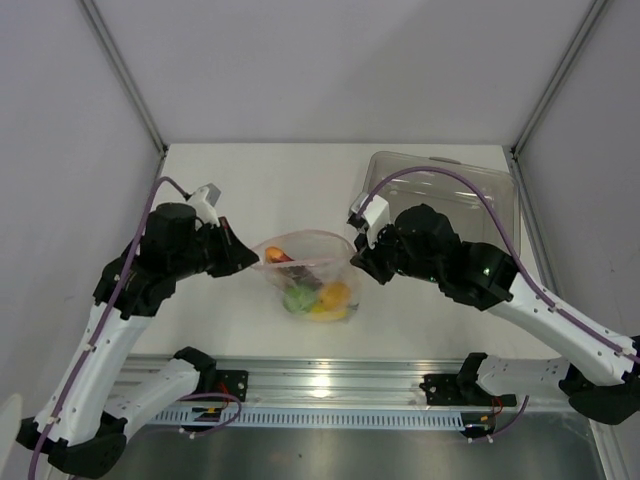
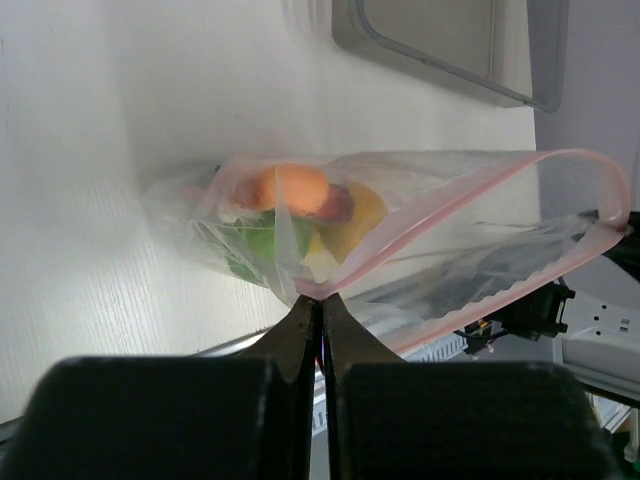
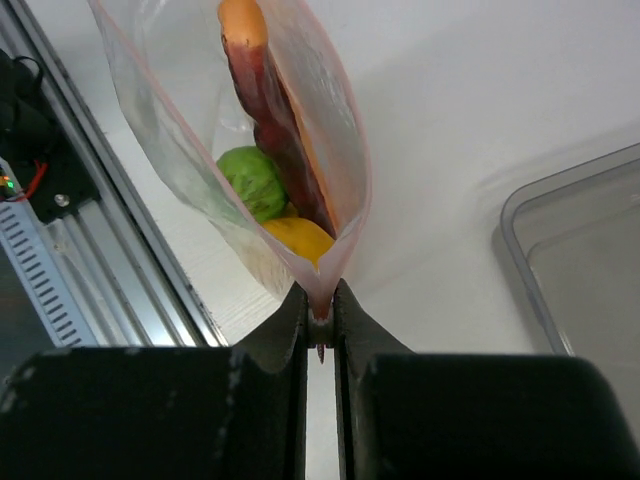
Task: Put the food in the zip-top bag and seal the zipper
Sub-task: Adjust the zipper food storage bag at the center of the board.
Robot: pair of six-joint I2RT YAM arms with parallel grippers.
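The clear zip-top bag (image 1: pixel 308 275) hangs between both grippers above the table, its mouth gaping open. Inside lie a green lime (image 1: pixel 297 298), a yellow fruit (image 1: pixel 333 297), an orange-yellow piece (image 1: pixel 273 254) and a reddish-brown slice (image 3: pixel 268 110). My left gripper (image 1: pixel 250 262) is shut on the left end of the pink zipper strip (image 2: pixel 440 205); its pinch shows in the left wrist view (image 2: pixel 321 298). My right gripper (image 1: pixel 356 262) is shut on the right end of the strip, as the right wrist view (image 3: pixel 320 305) shows. The lime (image 3: pixel 250 180) and yellow fruit (image 3: pixel 298 238) sit just above its jaws.
A rigid clear tray (image 1: pixel 480 190) stands at the back right, behind the right arm, and shows in the left wrist view (image 2: pixel 440 45). A metal rail (image 1: pixel 320 385) runs along the table's near edge. Grey walls enclose the table.
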